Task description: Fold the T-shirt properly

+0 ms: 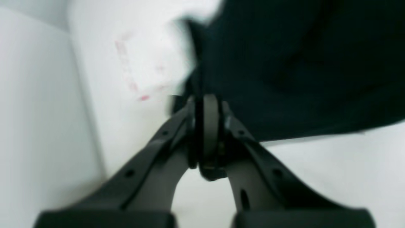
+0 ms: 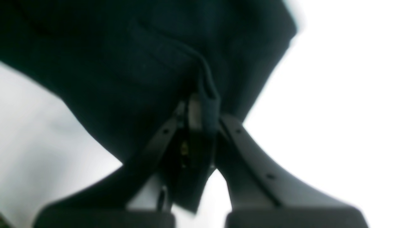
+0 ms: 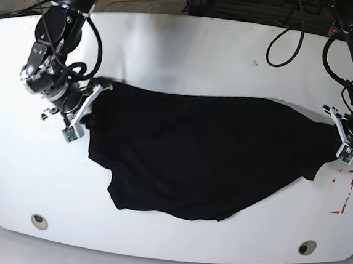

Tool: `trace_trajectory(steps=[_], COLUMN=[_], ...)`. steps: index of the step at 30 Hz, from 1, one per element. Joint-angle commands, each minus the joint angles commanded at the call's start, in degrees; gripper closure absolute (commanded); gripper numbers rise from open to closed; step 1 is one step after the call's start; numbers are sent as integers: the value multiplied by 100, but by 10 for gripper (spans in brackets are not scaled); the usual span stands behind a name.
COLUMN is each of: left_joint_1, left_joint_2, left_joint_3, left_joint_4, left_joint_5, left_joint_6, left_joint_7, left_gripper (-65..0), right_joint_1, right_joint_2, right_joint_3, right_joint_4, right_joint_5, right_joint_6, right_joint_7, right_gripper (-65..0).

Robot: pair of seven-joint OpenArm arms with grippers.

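The black T-shirt (image 3: 205,156) is stretched wide across the white table (image 3: 183,52) between both arms. On the base view's right, my left gripper (image 3: 336,135) is shut on the shirt's right end; the left wrist view shows its fingers (image 1: 207,123) pressed together with black T-shirt cloth (image 1: 300,69) just beyond them. On the base view's left, my right gripper (image 3: 91,107) is shut on the shirt's left end; in the right wrist view a fold of the T-shirt (image 2: 207,101) is pinched at the right gripper (image 2: 199,117). The lower hem sags toward the table's front.
Red tape marks (image 3: 343,195) lie on the table at the right, below the left gripper, and show as red marks (image 1: 133,72) in the left wrist view. Two round holes (image 3: 39,221) (image 3: 305,247) sit near the front edge. Cables (image 3: 284,36) trail along the back.
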Motion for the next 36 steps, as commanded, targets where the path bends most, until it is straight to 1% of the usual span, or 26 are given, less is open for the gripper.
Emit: trace_trajectory(steps=[2,5,8,10,13,15,19,21,24,26,28,30,32,34,36], left_joint_1=[-237,-818,-1240,-1618,-2215,-2637,-3490,-3965,-4624,-5064,-5433,-5609,-5662,-5644,-5424], left_joint_2=[0,-18,-53,-202,-369,-527,-897,-1055,-1213,-1336,-1468,-1486,-1477,-1459,-1459], left_joint_3=[9,44,141,220,255,246,255,255,343,615,870,1020,1073,1134,1196], left_joint_4=[9,0,0,26,44,123,149,132,114,114,70,-62,-211,-273,-264], left_joint_5=[0,9,9,9,0,0,0,9,9,9,-18,-35,-35,-44,-44], left_joint_6=[0,0,0,0,0,0,0,0,0,31,40,4,0,0,0], left_joint_7=[0,9,132,352,571,712,1002,1011,1011,1011,1011,1011,1011,1011,1011], left_gripper=[0,0,0,0,0,0,0,0,0,0,0,0,0,0,0], right_joint_1=[369,1178,1969,2611,3481,4053,5020,5635,6365,6708,6711,6711,6711,6711,6711], right_joint_2=[158,387,598,747,1037,1108,1116,1116,1116,1116,1116,1116,1116,1125,1169], right_joint_3=[-9,-18,-26,-264,-888,-1196,-1626,-1899,-2031,-2057,-2136,-2154,-2145,-2145,-2136], right_joint_4=[-35,-325,-765,-1125,-1495,-1644,-1978,-2233,-2576,-2664,-2655,-2646,-2637,-2593,-2365], right_joint_5=[0,0,0,-26,-9,-9,-62,-62,-62,-62,-18,-9,-9,0,0], right_joint_6=[0,0,0,0,0,0,0,0,0,0,0,0,0,0,0], right_joint_7=[-79,-141,-387,-492,-492,-501,-510,-519,-519,-527,-589,-800,-949,-949,-967], right_gripper=[0,0,0,0,0,0,0,0,0,0,0,0,0,0,0])
